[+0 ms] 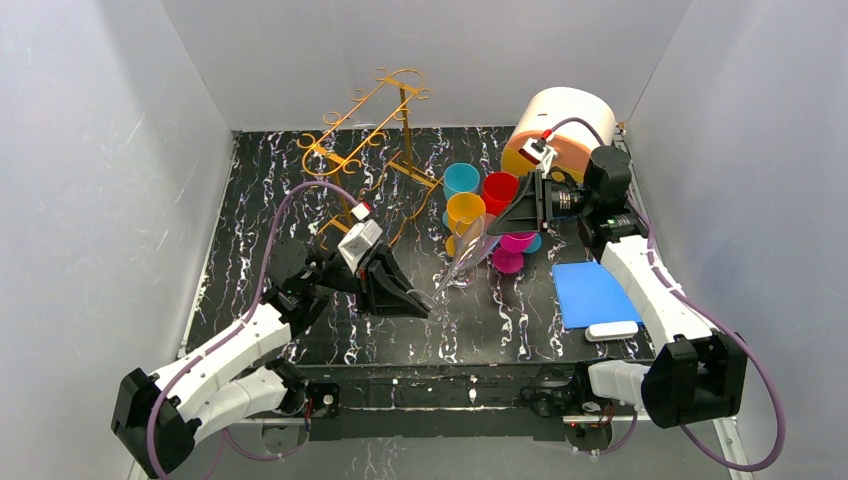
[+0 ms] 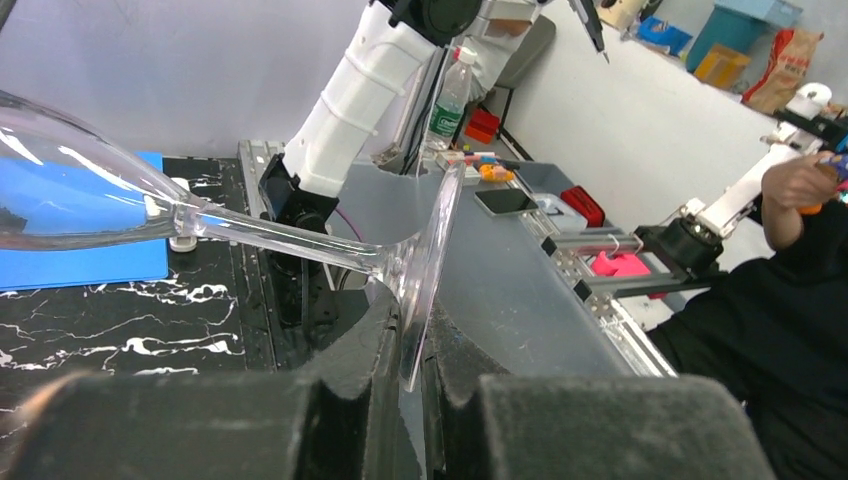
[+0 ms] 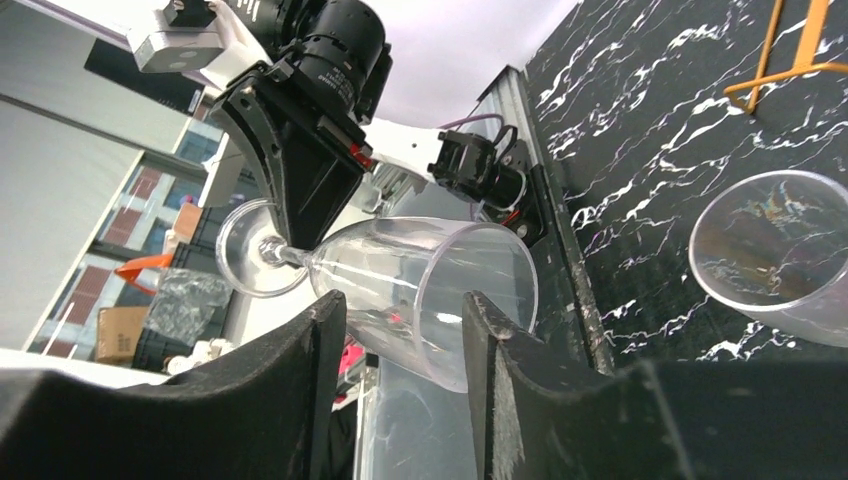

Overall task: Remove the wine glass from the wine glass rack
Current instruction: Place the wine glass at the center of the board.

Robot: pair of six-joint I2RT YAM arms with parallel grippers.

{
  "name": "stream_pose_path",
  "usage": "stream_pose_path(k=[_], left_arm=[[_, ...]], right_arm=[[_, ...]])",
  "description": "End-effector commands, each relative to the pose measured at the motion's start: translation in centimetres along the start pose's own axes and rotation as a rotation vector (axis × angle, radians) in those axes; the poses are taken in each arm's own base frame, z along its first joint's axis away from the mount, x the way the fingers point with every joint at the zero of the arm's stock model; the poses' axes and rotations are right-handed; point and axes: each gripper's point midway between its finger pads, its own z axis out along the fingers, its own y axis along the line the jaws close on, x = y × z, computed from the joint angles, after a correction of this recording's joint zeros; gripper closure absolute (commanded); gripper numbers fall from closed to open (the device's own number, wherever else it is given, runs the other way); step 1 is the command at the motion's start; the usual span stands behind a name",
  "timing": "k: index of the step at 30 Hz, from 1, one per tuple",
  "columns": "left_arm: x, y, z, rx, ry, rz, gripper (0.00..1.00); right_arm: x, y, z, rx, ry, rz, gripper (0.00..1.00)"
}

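Observation:
The clear wine glass (image 1: 465, 255) hangs slanted above the table, well away from the gold wire wine glass rack (image 1: 365, 130). My left gripper (image 1: 425, 300) is shut on the glass's round foot; in the left wrist view the foot (image 2: 425, 270) stands edge-on between my left gripper's (image 2: 412, 360) black pads, and the stem (image 2: 280, 240) runs off to the left. My right gripper (image 1: 490, 235) is at the bowl end. In the right wrist view the bowl (image 3: 420, 290) lies partly between my right gripper's (image 3: 405, 310) spread fingers. I cannot tell if they touch it.
Coloured plastic cups stand behind the glass: teal (image 1: 461, 178), red (image 1: 500, 188), yellow (image 1: 465, 210) and magenta (image 1: 515, 242). Another clear glass stands on the marbled table. A white-and-orange cylinder (image 1: 560, 125) stands at the back right, a blue mat (image 1: 590, 293) at the front right.

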Motion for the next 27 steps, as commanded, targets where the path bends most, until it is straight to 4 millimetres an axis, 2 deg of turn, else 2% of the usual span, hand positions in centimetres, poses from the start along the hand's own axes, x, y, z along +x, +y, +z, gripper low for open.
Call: stream_pose_path(k=[1, 4, 6, 9, 11, 15, 16, 19, 20, 22, 27], left_arm=[[0.2, 0.8, -0.1, -0.008, 0.018, 0.123, 1.00], [2.0, 2.9, -0.7, -0.088, 0.132, 0.178, 1.00], [3.2, 3.2, -1.5, -0.100, 0.227, 0.257, 1.00], [4.0, 4.5, -2.6, -0.193, 0.310, 0.268, 1.00], [4.7, 5.0, -3.1, -0.208, 0.356, 0.267, 1.00], [5.5, 6.1, -3.5, -0.243, 0.391, 0.256, 1.00], [5.6, 6.1, -3.6, -0.243, 0.399, 0.271, 1.00], [5.6, 6.6, -4.1, -0.282, 0.413, 0.315, 1.00], [5.6, 6.8, -4.3, -0.296, 0.418, 0.331, 1.00], [5.6, 6.9, -4.7, -0.317, 0.424, 0.361, 1.00], [5.4, 7.4, -5.4, -0.383, 0.433, 0.385, 1.00]], right_arm=[[0.7, 2.9, -0.4, -0.091, 0.111, -0.014, 0.48], [0.8, 3.3, -0.6, -0.110, 0.137, -0.017, 0.51], [0.8, 3.5, -0.6, -0.115, 0.143, -0.021, 0.54], [1.1, 3.9, -0.9, -0.138, 0.176, -0.013, 0.57], [1.3, 4.2, -0.9, -0.145, 0.187, -0.008, 0.62], [1.5, 5.0, -1.1, -0.149, 0.191, -0.028, 0.63], [1.5, 5.2, -1.1, -0.148, 0.190, -0.028, 0.63], [1.5, 5.7, -1.1, -0.145, 0.186, -0.027, 0.46], [1.5, 5.9, -1.1, -0.143, 0.183, -0.030, 0.45], [1.7, 6.2, -1.1, -0.143, 0.182, -0.034, 0.49], [2.1, 6.1, -1.1, -0.136, 0.177, -0.002, 0.71]])
